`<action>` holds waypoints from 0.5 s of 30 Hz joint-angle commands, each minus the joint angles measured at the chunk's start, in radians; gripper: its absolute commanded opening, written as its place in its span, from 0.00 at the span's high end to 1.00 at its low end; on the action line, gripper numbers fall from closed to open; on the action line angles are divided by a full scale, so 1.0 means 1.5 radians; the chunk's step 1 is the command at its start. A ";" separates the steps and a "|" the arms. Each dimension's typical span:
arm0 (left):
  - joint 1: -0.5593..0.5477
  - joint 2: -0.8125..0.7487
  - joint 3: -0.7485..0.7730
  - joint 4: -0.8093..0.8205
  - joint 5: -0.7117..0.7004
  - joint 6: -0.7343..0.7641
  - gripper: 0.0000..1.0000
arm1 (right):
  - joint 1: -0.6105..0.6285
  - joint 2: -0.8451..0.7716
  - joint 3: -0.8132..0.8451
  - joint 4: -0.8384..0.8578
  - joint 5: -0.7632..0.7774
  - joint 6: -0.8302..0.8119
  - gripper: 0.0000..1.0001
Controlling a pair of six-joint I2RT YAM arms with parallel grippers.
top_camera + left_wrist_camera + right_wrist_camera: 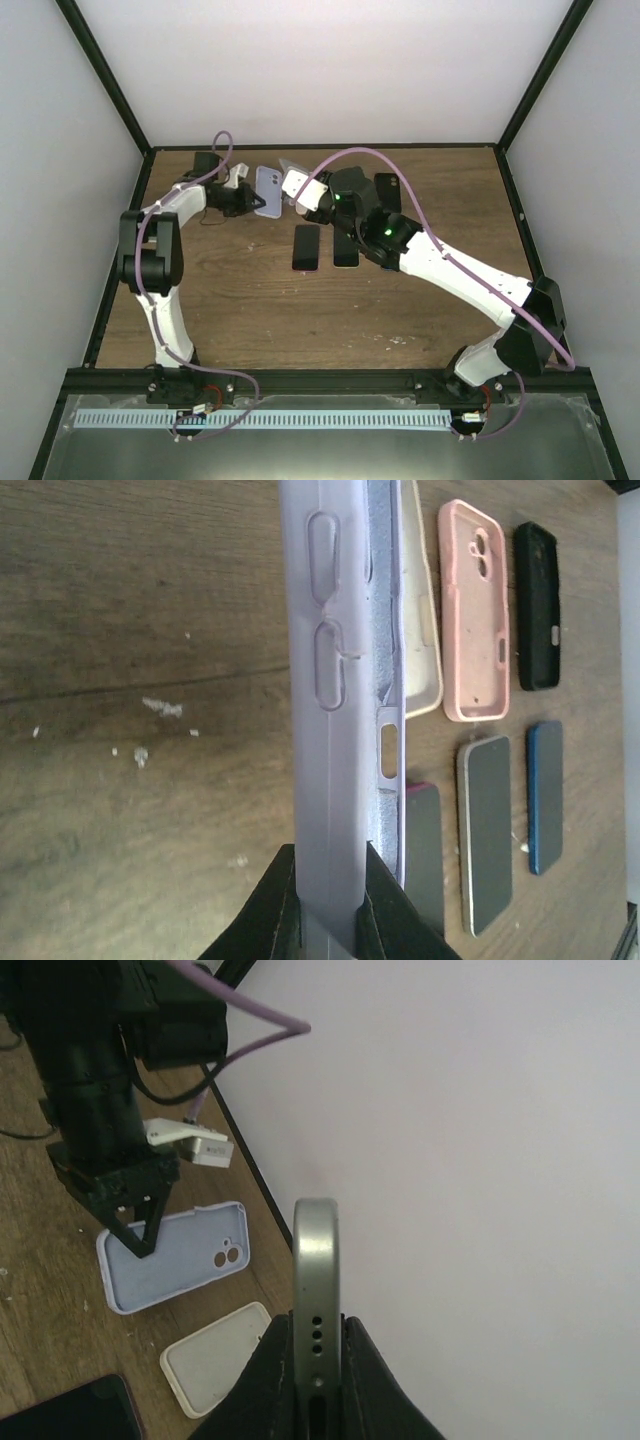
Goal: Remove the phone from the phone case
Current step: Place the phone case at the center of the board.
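Note:
The lavender phone case (268, 192) is held by one long edge at the back of the table, with my left gripper (252, 203) shut on it. In the left wrist view the case (335, 680) runs edge-on up from the gripper (330, 865). In the right wrist view its hollow inside (175, 1257) with the camera holes shows, with no phone in it. The phone (315, 1260), a grey-green metal edge with speaker holes, stands between the shut fingers of my right gripper (315, 1332). The phone (292, 166) hangs just right of the case, above the table, apart from it.
A cream case (420, 610), a pink case (472, 610) and a black case (537, 605) lie at the back. Three other phones lie face up nearer the middle: a dark one (425, 850), a silver one (487, 825) and a blue one (545, 795). The back wall stands close behind.

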 commanded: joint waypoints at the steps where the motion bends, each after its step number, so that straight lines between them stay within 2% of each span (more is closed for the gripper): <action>1: -0.021 0.057 0.065 -0.017 -0.013 0.002 1.00 | -0.008 -0.031 0.021 0.021 -0.005 0.014 0.99; 6: -0.029 0.114 0.114 -0.007 -0.051 -0.024 1.00 | -0.010 -0.027 0.023 0.015 -0.009 0.020 0.99; 15: -0.030 0.197 0.204 -0.068 -0.135 -0.013 1.00 | -0.010 -0.027 0.020 0.012 -0.012 0.022 0.99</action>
